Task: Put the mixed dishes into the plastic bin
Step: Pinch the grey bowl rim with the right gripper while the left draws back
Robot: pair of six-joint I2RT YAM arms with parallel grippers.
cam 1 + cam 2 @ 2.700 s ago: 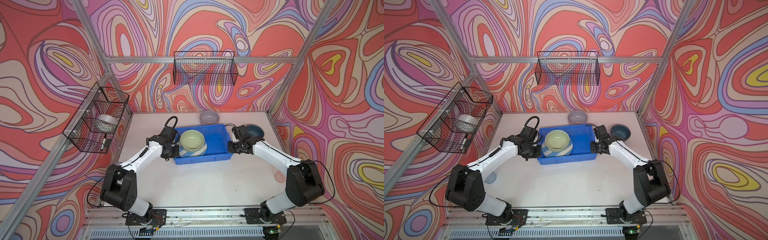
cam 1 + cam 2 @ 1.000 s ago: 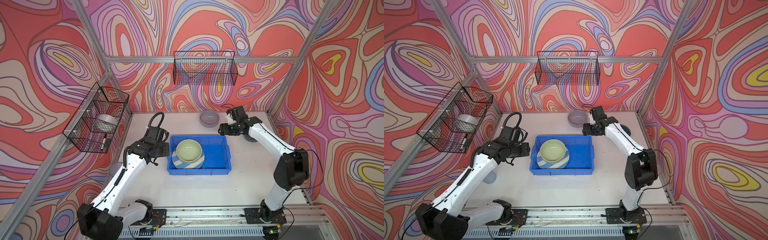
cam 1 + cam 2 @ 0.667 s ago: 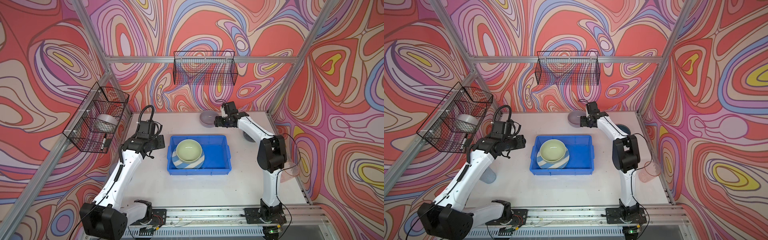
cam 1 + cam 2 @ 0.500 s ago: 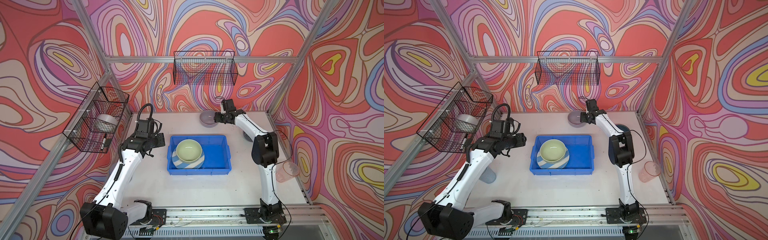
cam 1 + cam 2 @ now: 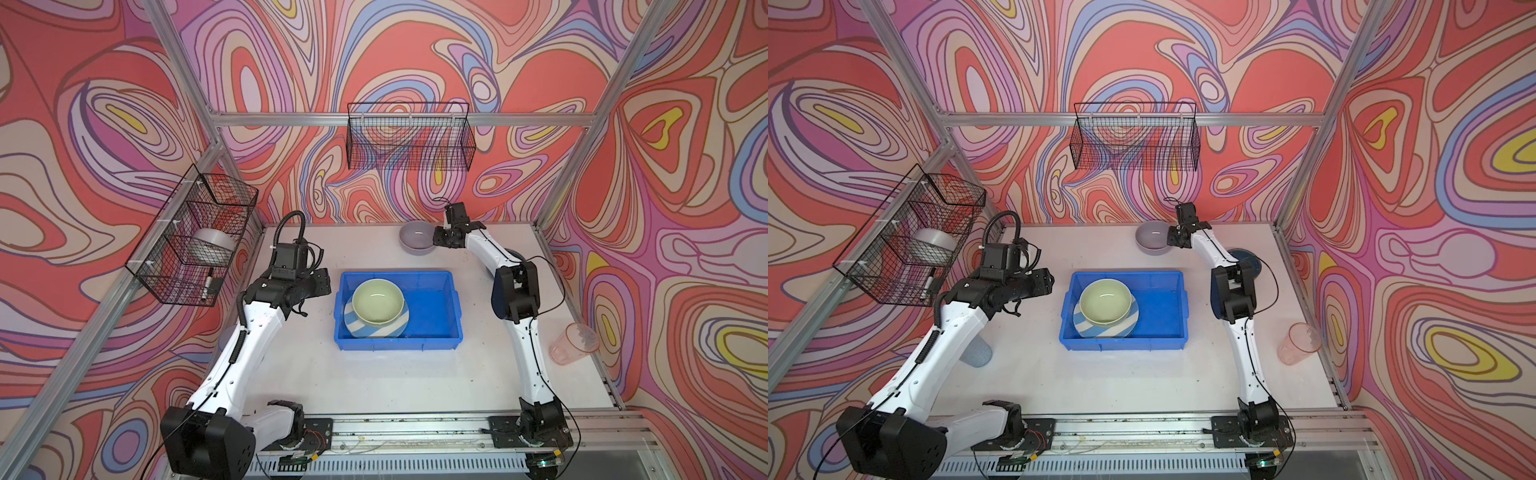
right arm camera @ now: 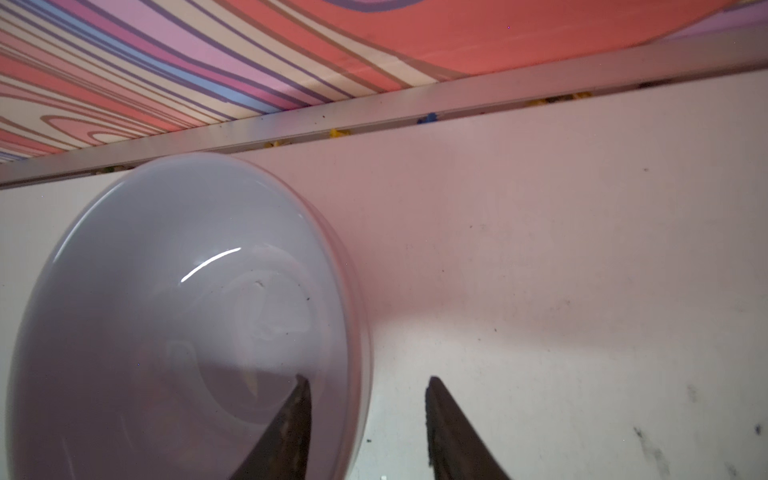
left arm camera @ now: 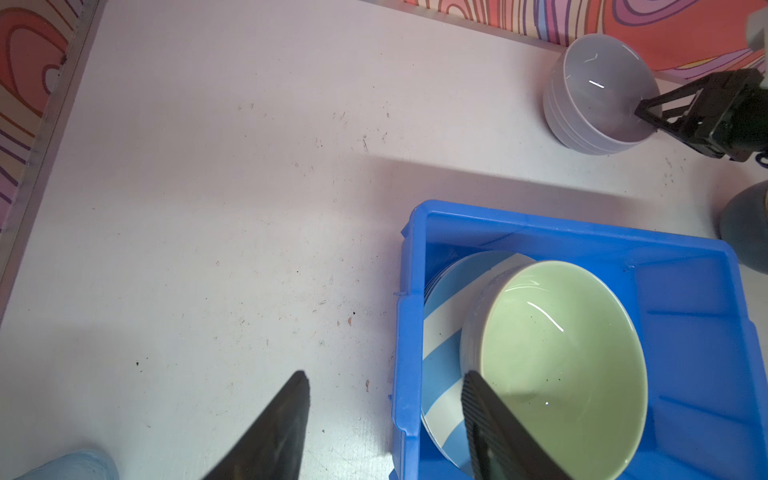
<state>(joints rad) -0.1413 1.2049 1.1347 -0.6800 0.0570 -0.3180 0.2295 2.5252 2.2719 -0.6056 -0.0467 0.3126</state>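
Blue bin [image 5: 434, 308], long axis left-right

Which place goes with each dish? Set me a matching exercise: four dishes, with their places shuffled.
Dishes:
1. green bowl
2. lilac bowl
3. pink cup
4. blue cup

Places:
A. far end of the table, at the right gripper
B. on the striped plate in the blue bin
C. left side of the table
D. right edge of the table

Pairs: 1-B, 2-A, 3-D, 4-C
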